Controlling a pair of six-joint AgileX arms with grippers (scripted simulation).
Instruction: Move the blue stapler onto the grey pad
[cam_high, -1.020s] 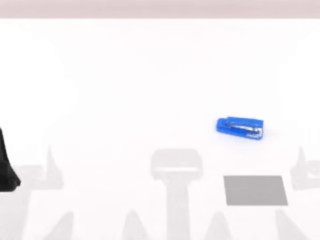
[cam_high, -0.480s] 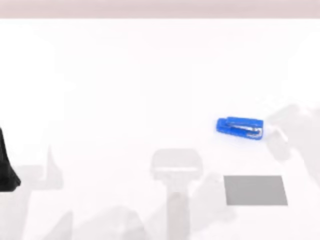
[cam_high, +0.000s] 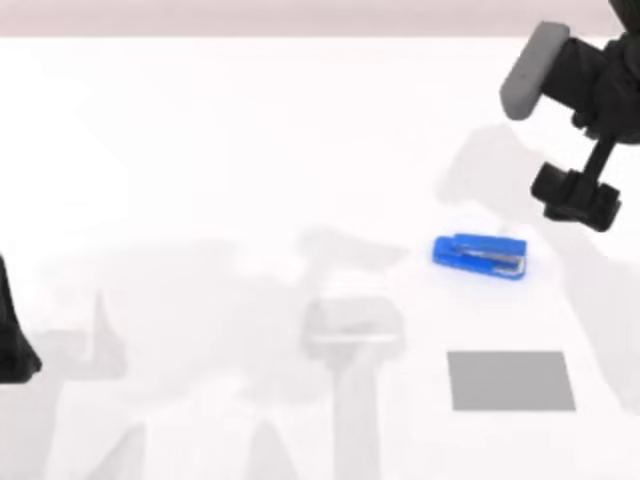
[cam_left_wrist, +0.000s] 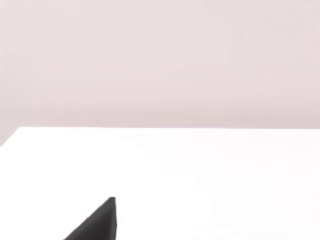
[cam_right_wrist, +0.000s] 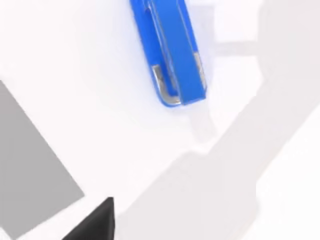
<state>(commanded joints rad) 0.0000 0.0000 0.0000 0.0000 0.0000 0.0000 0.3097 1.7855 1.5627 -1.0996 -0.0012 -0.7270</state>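
The blue stapler (cam_high: 480, 257) lies flat on the white table (cam_high: 250, 150), its long side running across the top view, with its silvery strip along the edge that faces the grey pad (cam_high: 511, 380). The grey pad sits near the stapler, toward the table's front edge and a little to the right, with bare table between the two, so the stapler is not on it. The right claw (cam_high: 573, 196) hangs above the table just beyond the stapler's right end, on the far side from the pad, touching nothing; whether it is released or clenched I cannot tell, since it shows only as a dark block. The left arm (cam_high: 12, 340) is parked well to the stapler's left, at the table's left edge.
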